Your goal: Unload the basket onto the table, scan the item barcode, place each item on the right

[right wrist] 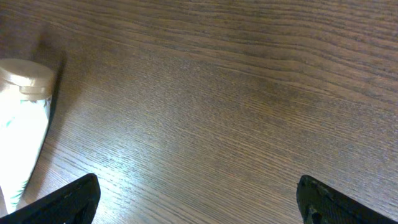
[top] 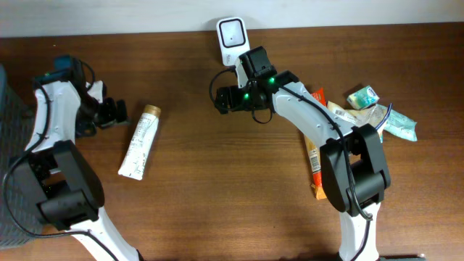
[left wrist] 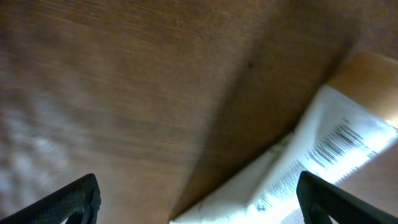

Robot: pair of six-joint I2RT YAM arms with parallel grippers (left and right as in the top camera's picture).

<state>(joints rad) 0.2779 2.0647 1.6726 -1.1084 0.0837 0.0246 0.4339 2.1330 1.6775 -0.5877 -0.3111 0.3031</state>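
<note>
Tube (top: 139, 142) lies flat on the worktop (top: 217, 188), left of centre, cap toward the far edge, not held. Its barcode (left wrist: 341, 142) shows face-up in the left wrist view. Left gripper (top: 114, 112) sits near the cap end, jaws spread wide, empty. Right gripper (top: 221, 100) hangs near the scanner (top: 232, 33), also spread and empty. Risk: the soft, rounded body may roll or slip under a pinch, and fingers placed over the barcode would block the read
</note>
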